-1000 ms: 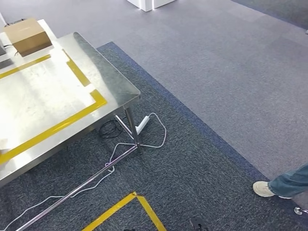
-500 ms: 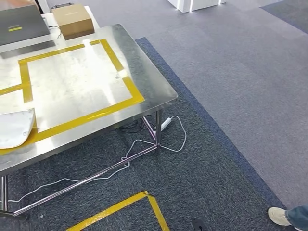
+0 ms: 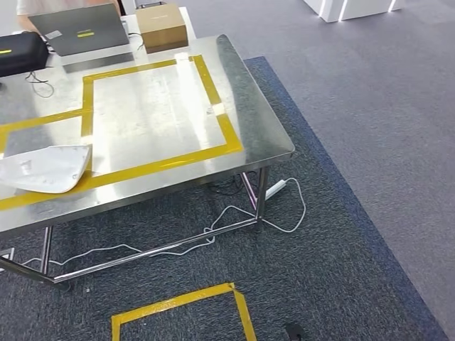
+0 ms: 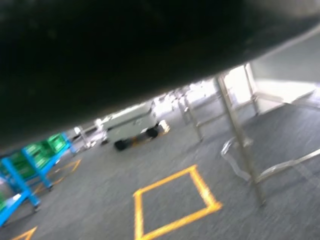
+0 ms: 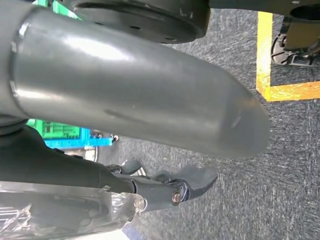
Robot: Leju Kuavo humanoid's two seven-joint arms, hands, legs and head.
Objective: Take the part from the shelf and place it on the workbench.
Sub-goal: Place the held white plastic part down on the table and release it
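A white curved part lies flat on the steel workbench, near its front left, across a yellow tape line. In the right wrist view my right hand hangs over the carpet. Its thick grey thumb is stretched out and its dark fingers lie apart from it, with only floor showing in the gap. A crinkled, film-wrapped silver surface sits along the fingers' far side. In the left wrist view a dark blurred mass covers the hand's place.
On the bench's far side stand a laptop, a black case and a cardboard box, with a person behind. A power strip and cables lie under the bench. Yellow tape square on the carpet. Blue shelf with green bins, white cart.
The camera has swung round. The workbench has slid rightward in the picture, bringing the white part, laptop and black case into view. The person's shoe at the right has left the picture.
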